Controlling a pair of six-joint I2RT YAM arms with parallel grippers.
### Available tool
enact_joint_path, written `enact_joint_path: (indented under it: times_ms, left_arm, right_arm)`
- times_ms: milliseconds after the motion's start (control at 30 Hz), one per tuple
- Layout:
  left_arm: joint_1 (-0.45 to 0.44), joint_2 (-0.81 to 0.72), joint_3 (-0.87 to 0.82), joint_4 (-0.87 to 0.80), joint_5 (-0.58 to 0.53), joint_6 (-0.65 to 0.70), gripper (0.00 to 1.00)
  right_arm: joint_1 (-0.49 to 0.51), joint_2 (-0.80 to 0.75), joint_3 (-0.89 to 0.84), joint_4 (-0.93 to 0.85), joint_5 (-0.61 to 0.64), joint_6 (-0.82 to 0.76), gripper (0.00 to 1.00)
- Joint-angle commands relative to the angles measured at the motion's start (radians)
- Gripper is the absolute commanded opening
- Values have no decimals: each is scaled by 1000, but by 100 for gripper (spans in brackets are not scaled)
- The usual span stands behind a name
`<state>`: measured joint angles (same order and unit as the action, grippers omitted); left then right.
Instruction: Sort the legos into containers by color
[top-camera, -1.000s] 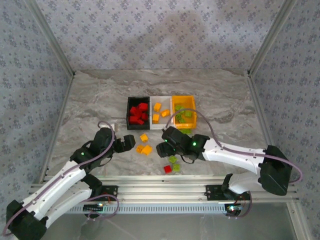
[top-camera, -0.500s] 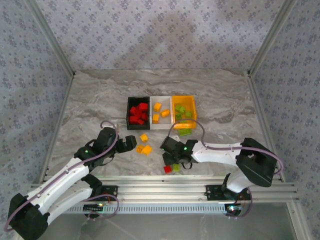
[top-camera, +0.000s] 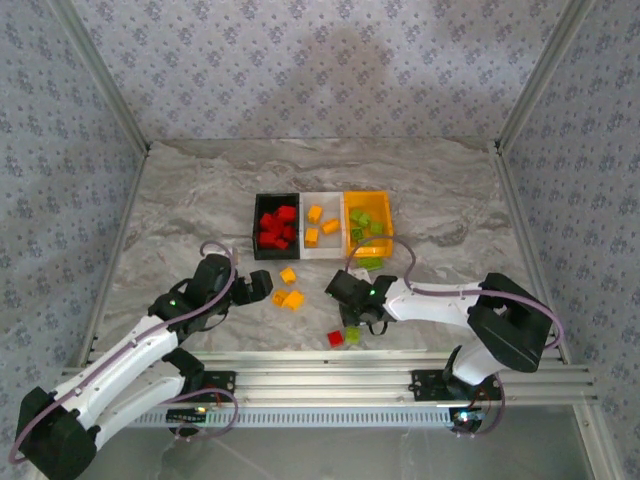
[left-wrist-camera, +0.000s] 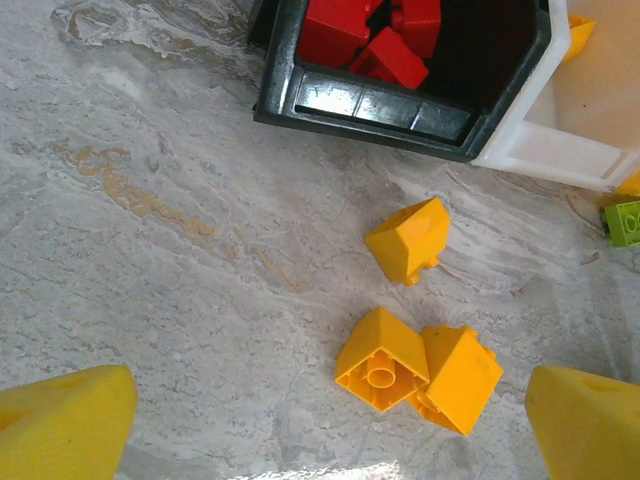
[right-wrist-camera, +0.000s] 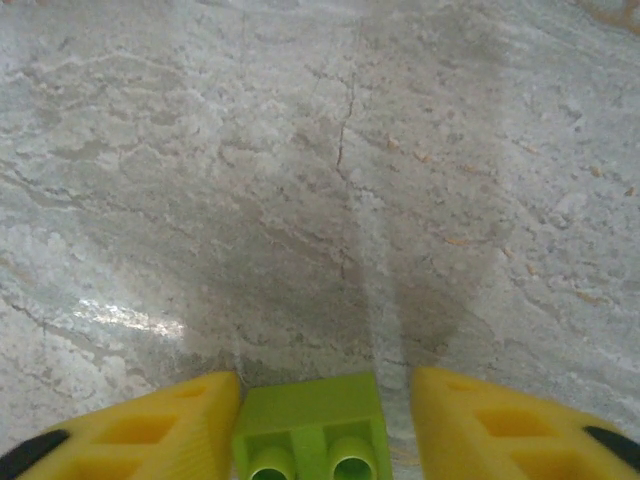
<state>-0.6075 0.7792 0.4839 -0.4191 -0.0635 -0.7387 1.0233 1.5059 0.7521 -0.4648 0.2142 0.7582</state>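
Lying between right fingers is a green lego.

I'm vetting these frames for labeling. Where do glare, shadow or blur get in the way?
Right wrist: a broad soft shadow darkens the table ahead of the green brick, with a glare streak at left. Left wrist: sharp on the yellow bricks, a small glare patch at the bottom edge. Top external: even light, no glare.
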Motion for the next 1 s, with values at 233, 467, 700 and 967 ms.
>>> enact_joint_path:
  times_ms: [233, 467, 700, 967]
  left_arm:
    - [10, 1, 14, 14, 24, 16, 100]
    - [11, 4, 13, 21, 25, 15, 100]
    - [12, 6, 19, 16, 33, 14, 100]
    - [13, 22, 28, 13, 53, 27, 99]
  right_arm:
    - [-13, -122, 29, -29, 34, -11, 33]
    - [-173, -226, 149, -53, 91, -119, 33]
    - [-381, -61, 307, 48, 122, -184, 33]
    - [-497, 232, 546, 76, 71, -195, 35]
